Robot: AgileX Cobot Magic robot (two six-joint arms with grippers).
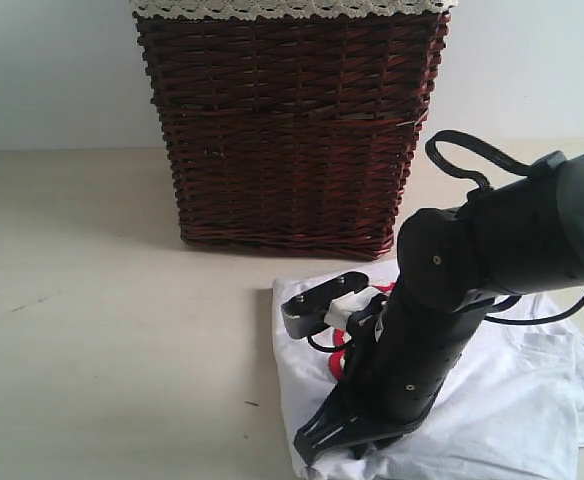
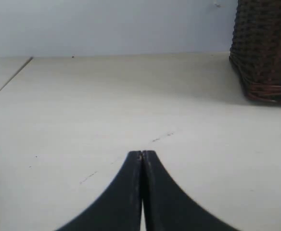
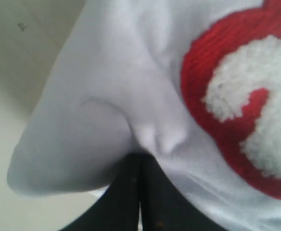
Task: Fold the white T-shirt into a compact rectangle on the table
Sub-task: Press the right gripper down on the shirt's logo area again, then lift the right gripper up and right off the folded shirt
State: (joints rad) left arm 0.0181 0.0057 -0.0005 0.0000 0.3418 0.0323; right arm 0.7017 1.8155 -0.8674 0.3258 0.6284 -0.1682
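The right arm [image 1: 442,300], black and bulky, bends at its joint and slopes steeply down to the white T-shirt [image 1: 517,400]. The shirt lies rumpled on the near right part of the table [image 1: 112,320], just in front of a dark brown wicker basket [image 1: 287,130]. A black cable [image 1: 462,160] loops up from the top of the arm.

Seen from the wrist, the right claw [image 3: 140,156] has its two dark fingers pressed together. A small pucker of white cloth lies against their tips, and a rounded fold of the shirt bulges beside them. A red patch [image 3: 217,62] carrying a fuzzy white letter [image 3: 256,82] fills the cloth beyond the fold, and in the exterior view the red shows beside the arm.

The left arm does not appear in the exterior view. Its own camera shows the left claw [image 2: 142,154] closed tip to tip and empty, held well above bare tabletop. From there the foot of the basket shows off to one side.

The table is wide, smooth and pale cream, marked by a few small dark specks and faint scratches. The basket stands toward the back of it, a strip of lace-edged liner [image 1: 292,8] folded over its rim. Behind it rises a plain, pale wall [image 1: 52,70].
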